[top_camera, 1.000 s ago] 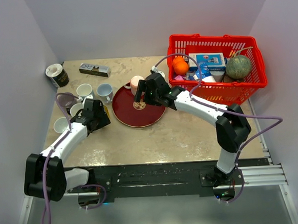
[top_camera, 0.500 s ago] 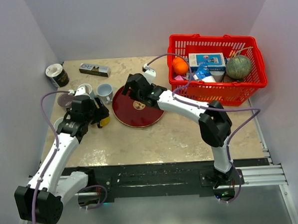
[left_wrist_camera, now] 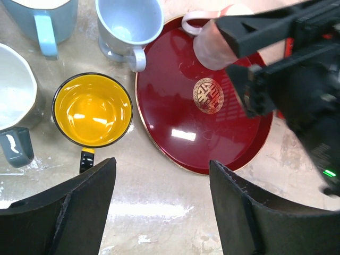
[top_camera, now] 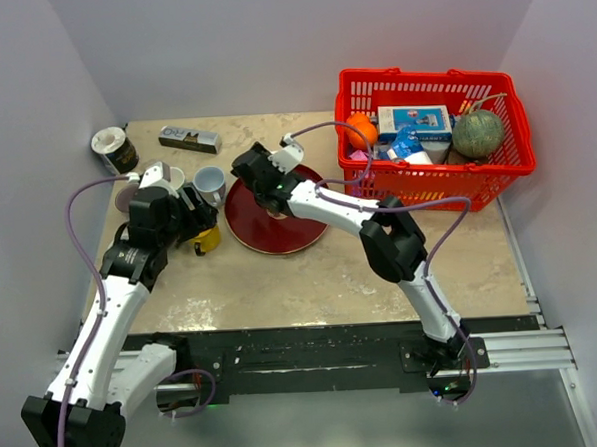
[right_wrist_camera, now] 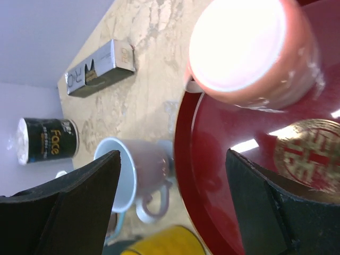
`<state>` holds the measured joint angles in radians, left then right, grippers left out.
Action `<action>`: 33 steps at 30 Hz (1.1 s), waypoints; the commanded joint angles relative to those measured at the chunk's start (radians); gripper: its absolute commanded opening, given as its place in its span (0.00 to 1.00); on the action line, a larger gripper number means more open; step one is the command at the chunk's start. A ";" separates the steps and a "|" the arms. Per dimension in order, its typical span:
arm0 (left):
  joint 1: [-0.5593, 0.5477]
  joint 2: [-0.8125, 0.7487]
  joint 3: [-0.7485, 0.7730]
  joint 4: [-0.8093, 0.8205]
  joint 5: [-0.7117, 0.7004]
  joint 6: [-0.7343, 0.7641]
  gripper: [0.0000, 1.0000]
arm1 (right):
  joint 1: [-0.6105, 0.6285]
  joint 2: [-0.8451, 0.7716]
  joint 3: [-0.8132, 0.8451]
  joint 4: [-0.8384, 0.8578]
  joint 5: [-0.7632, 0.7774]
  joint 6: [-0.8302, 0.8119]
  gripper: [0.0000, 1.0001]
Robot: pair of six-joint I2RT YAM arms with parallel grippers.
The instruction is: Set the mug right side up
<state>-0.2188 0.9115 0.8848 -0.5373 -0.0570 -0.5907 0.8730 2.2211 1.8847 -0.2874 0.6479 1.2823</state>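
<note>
**Inverted pink mug (right_wrist_camera: 249,53) on a dark red plate (left_wrist_camera: 212,143); both grippers empty.**
On the table (top_camera: 361,270), left of the red basket (top_camera: 447,186), the plate carries the mug at its far rim, base uppermost and not yet turned. The right gripper (right_wrist_camera: 172,164) hovers near the mug with jaws spread, apparently wide enough to straddle its body for a grasp. The left gripper (left_wrist_camera: 162,164), likewise spread with nothing between its jaws, hangs to the left of the plate beside an upright yellow mug (left_wrist_camera: 93,109), seemingly standing clear.
</note>
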 commanded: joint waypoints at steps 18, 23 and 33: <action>-0.004 -0.086 0.040 -0.046 -0.037 0.029 0.77 | -0.064 0.046 -0.002 0.051 0.299 0.057 0.80; -0.005 -0.092 0.019 -0.043 -0.033 0.023 0.77 | -0.089 0.005 -0.048 -0.042 0.251 0.094 0.80; -0.004 -0.102 -0.007 -0.023 -0.021 0.019 0.77 | -0.109 -0.084 -0.179 -0.042 0.145 -0.004 0.78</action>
<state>-0.2184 0.8207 0.8852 -0.5930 -0.0818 -0.5823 0.7647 2.1952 1.7401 -0.3096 0.8135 1.3190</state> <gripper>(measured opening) 0.771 0.796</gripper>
